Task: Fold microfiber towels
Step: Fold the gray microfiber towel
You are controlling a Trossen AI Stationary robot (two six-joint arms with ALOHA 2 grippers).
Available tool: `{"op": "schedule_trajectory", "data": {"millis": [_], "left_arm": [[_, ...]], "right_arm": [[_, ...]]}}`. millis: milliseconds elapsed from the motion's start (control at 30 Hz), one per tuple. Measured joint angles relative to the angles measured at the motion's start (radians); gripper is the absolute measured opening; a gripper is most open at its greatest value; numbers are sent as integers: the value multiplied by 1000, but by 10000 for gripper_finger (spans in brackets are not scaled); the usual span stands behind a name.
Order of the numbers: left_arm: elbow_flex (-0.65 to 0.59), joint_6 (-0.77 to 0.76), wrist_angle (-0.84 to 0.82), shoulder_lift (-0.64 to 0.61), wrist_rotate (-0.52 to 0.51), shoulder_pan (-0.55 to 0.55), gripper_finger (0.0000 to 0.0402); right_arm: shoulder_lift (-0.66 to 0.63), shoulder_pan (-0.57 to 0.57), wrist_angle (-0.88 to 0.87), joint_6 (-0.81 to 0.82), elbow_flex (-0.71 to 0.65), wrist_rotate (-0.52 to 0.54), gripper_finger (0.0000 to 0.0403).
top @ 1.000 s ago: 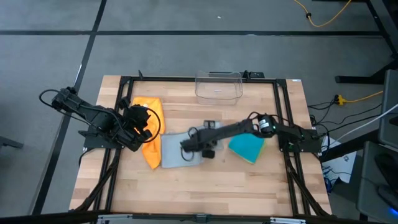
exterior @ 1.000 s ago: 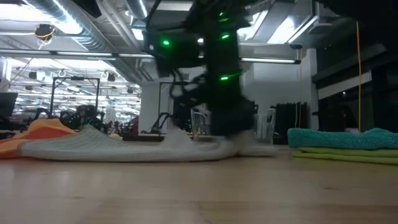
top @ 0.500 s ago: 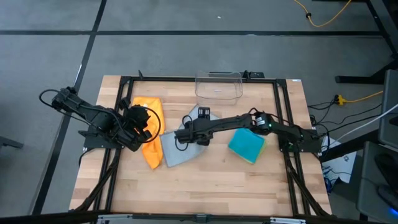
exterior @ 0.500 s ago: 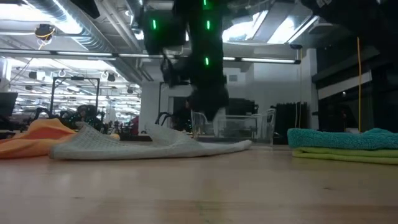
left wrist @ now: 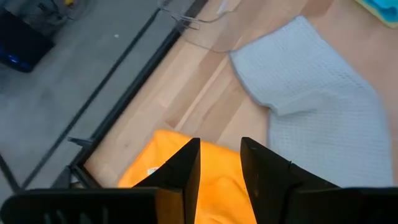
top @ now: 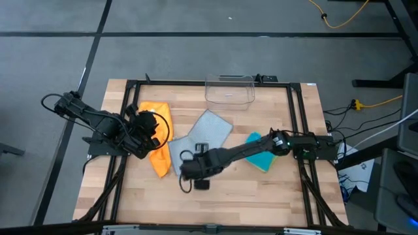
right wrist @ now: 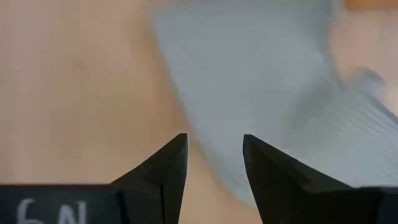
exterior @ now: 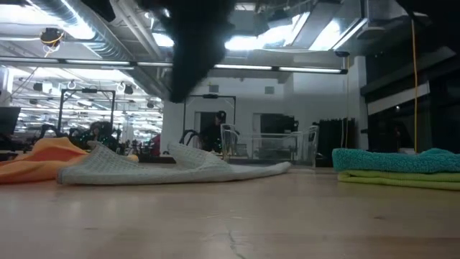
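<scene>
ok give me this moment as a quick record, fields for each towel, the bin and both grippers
grey towel: spread loosely at table centre, unfolded
orange towel: crumpled, left of the grey one
teal towel: folded, stacked on the lime green towel, right side
clear bin: far edge of the table
right gripper: open, above the grey towel's near edge
left gripper: open, over the orange towel

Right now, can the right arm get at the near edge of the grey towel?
Probably yes. The right gripper hangs open right at the near edge of the grey towel, with only air between them. The left gripper waits over the orange towel, out of the way.
</scene>
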Motion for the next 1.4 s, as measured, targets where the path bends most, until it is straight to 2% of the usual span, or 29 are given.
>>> {"op": "schedule_trajectory", "data": {"millis": [100,233,300,500,633,767,867,900,1000,1033,1100,1200,1300,1400], "left_arm": [[0,2,14,0,14,0,106],[0,2,17,0,13,0,106],[0,1,17,0,13,0,106],[0,2,17,0,16,0,106],[0,2,17,0,15,0,106],[0,2,17,0,14,0,106],[0,2,17,0,14,0,106],[0,1,17,0,14,0,106],[0,1,19,-1,14,4,106],[0,0,22,0,14,9,106],[0,-5,26,1,14,12,106],[0,-5,32,0,17,27,106],[0,-5,37,0,24,52,106],[0,0,40,0,53,78,106]], "right_arm": [[2,22,214,-35,-1,-8,159],[3,20,454,-69,-19,55,159],[5,13,475,-27,-59,98,159],[-5,54,344,218,-184,125,159],[-33,120,228,286,-223,312,159],[-35,168,-79,480,-235,478,159],[-60,195,-406,761,-236,637,159],[-78,199,-390,816,-256,688,159],[-213,202,-291,734,-427,793,159],[-264,196,-296,781,-483,805,159],[-370,177,-395,967,-637,809,159],[-547,147,-321,1186,-904,774,159],[-722,128,21,1198,-1149,614,159],[-842,109,559,911,-1375,347,159]]}}
